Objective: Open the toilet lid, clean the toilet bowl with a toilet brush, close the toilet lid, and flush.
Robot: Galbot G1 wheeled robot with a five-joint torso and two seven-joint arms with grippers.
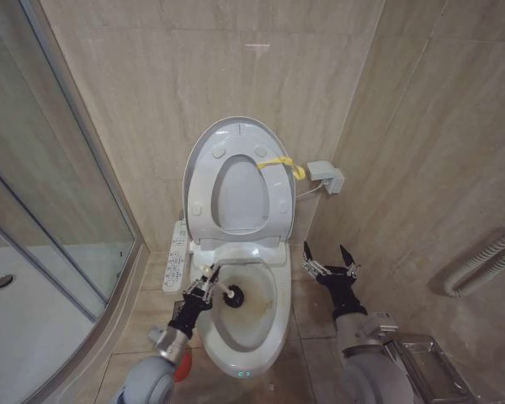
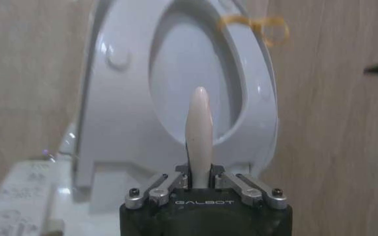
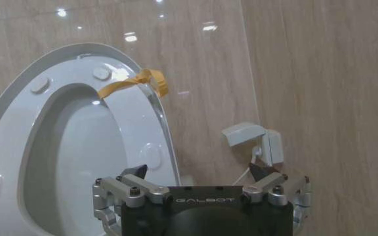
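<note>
The left tool (image 1: 206, 284) clamps the toilet brush (image 1: 233, 295) handle, bristle head down inside the toilet bowl (image 1: 261, 332) just right of it, toilet lid (image 1: 236, 181) upright beyond; the right tool (image 1: 330, 266) hangs wide open, farther right.

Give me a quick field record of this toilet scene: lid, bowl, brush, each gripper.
lid: raised against the wall, seat ring up with it, yellow loop tag at its edge
bowl: exposed, brownish-yellow staining inside
brush: dark head inside the bowl
left gripper: shut on the brush handle, at the bowl's left rim
right gripper: open, beside the bowl's right side
</note>
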